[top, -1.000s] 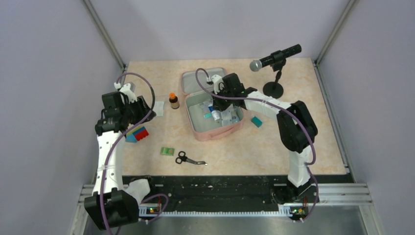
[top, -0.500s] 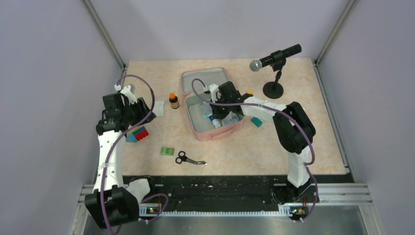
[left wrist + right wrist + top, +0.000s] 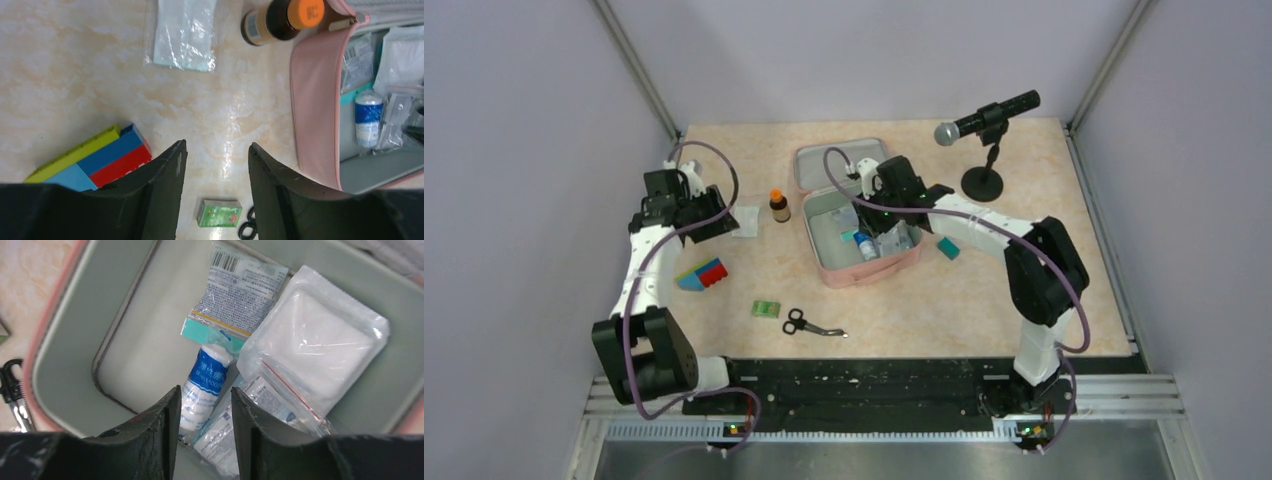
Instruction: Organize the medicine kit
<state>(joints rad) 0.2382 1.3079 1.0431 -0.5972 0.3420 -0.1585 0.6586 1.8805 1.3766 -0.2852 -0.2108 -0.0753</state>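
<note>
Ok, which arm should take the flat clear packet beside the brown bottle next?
Left. The left pincer hangs open and empty over the table near the clear packet. The right pincer is over the medicine kit, with the brown bottle standing between it and the packet.

The table fills the middle of the top view, its surface a pale beige with a soft marbled pattern. Three plain walls close it in, all a flat lilac-grey: the back wall, the left wall and the right wall. A slanting metal post marks the far left corner, and a second post marks the far right. Along the near edge runs a black strip, and just below it a silver rail. The light is even and soft. In the left wrist view, a pale glare sits on the tabletop.
</note>
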